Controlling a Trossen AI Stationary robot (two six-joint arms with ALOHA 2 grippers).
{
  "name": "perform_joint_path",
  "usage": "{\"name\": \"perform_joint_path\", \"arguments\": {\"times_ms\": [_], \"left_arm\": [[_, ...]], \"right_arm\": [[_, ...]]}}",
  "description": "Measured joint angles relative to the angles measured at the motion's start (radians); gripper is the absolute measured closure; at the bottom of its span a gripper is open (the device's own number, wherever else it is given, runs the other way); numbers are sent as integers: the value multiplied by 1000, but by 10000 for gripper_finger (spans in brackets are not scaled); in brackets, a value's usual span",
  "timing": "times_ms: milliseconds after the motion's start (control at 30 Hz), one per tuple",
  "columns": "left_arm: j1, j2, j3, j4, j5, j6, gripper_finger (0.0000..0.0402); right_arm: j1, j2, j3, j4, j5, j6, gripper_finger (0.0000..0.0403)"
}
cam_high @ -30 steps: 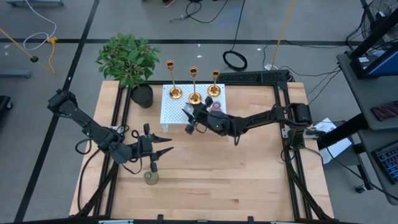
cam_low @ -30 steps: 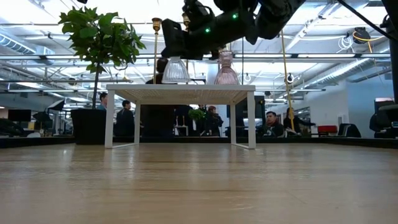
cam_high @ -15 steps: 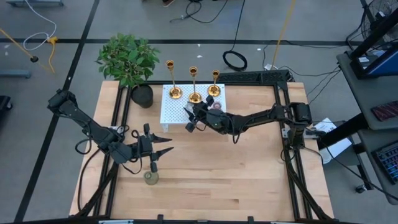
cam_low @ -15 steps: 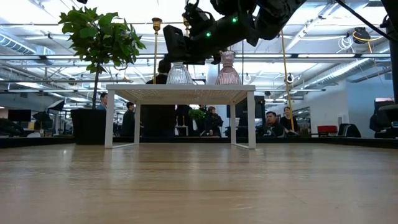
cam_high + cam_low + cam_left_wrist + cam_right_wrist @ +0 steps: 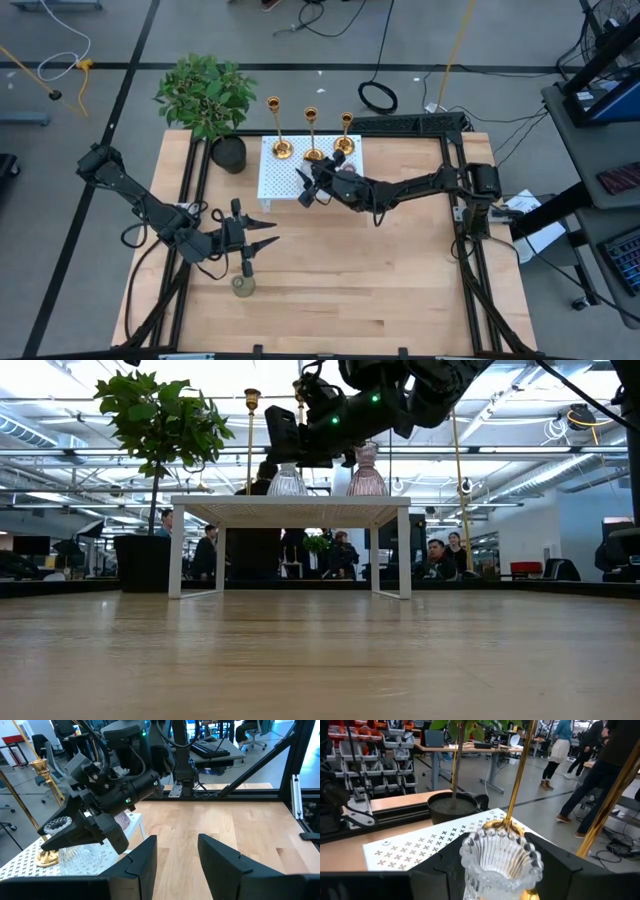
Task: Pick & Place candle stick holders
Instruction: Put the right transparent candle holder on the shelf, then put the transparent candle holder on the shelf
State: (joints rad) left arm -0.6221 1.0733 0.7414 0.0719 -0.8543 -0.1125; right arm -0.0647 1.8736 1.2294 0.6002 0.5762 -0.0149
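Note:
A clear glassy holder (image 5: 500, 865) stands upright between the fingers of my right gripper (image 5: 306, 187) on the white perforated stand (image 5: 275, 185) at the table's far middle. A pink holder (image 5: 366, 470) stands beside it on the stand. Three gold candlesticks (image 5: 312, 150) stand in a row along the stand's far edge. An olive-green holder (image 5: 243, 287) stands by its base on the wooden table, near left. My left gripper (image 5: 268, 234) is open and empty, just beyond the olive-green holder. My right gripper has opened a little, with the clear holder's ribbed body (image 5: 470, 870) still between its two fingers, one on each side, below the beaded rim. The fingers come slanting down from the table's right and near side. The holder is upright, its base at the stand's top (image 5: 290, 500).
A dark pot (image 5: 228, 153) with a leafy plant stands left of the white stand. A black metal frame (image 5: 455, 190) runs along the table's sides and far edge. Bare wood lies in the table's middle and near half. People show in the room beyond.
My right gripper has carried the clear holder a little toward the table's far edge and down, from just above the white stand onto its top, beside the pink holder. The holder has stayed upright.

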Motion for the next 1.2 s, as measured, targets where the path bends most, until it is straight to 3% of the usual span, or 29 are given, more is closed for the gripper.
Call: {"name": "perform_joint_path", "arguments": {"times_ms": [400,700,1067,1200], "left_arm": [[0,0,0,0,0,0,252],[-41,-7,0,-44,9,-2,252],[-172,-10,0,-124,45,-130,252],[-229,-10,0,-233,68,-236,252]], "right_arm": [[0,-2,0,38,2,-67,198],[12,-93,0,-2,54,-155,179],[57,-158,-1,-128,52,-161,182],[87,-158,-1,-127,49,-203,182]]}}
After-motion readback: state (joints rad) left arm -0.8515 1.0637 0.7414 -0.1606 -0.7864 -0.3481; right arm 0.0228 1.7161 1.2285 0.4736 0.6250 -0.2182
